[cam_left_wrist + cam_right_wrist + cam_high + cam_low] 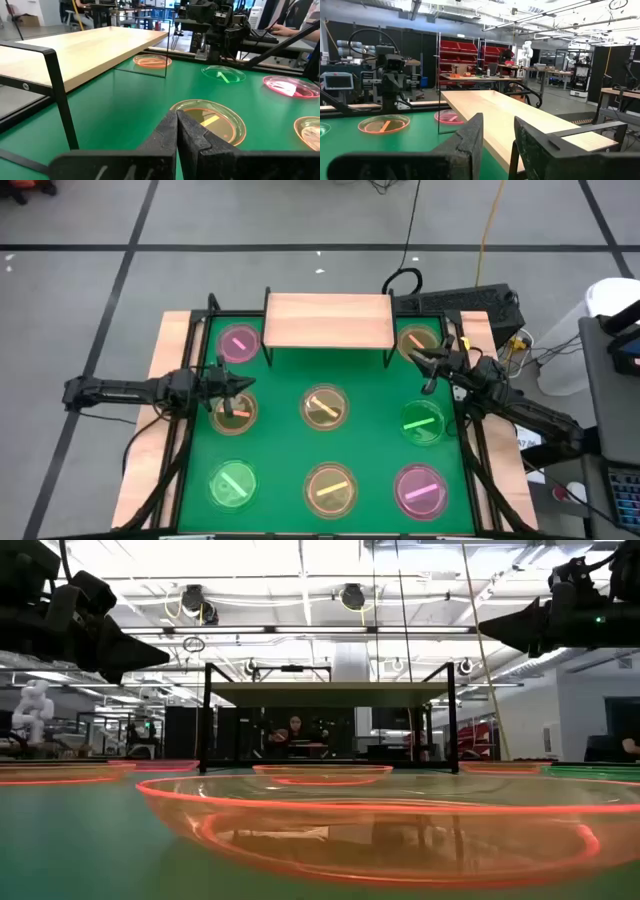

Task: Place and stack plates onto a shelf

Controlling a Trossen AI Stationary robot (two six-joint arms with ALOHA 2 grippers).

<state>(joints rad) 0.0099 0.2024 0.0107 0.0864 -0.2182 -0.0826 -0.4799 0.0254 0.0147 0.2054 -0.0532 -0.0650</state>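
Observation:
The light-wood shelf (328, 320) stands on thin black legs at the far middle of the green mat (375, 445), with nothing on it. Several translucent plates lie flat on the mat: pink (238, 343), orange (418, 340), orange (234, 410), orange (325, 406), green (422, 422), green (232, 483), orange (330, 488), pink (420, 488). My left gripper (243, 387) (177, 125) hovers shut over the left orange plate and points toward the centre plate (207, 120). My right gripper (413, 355) (497, 135) is open and empty above the far right orange plate, facing the shelf (520, 115).
The mat's raised black frame (190, 370) runs along the left and right sides. Cables and a dark box (470, 305) lie behind the shelf on the right. Under the shelf board the mat is bare between its legs (205, 720).

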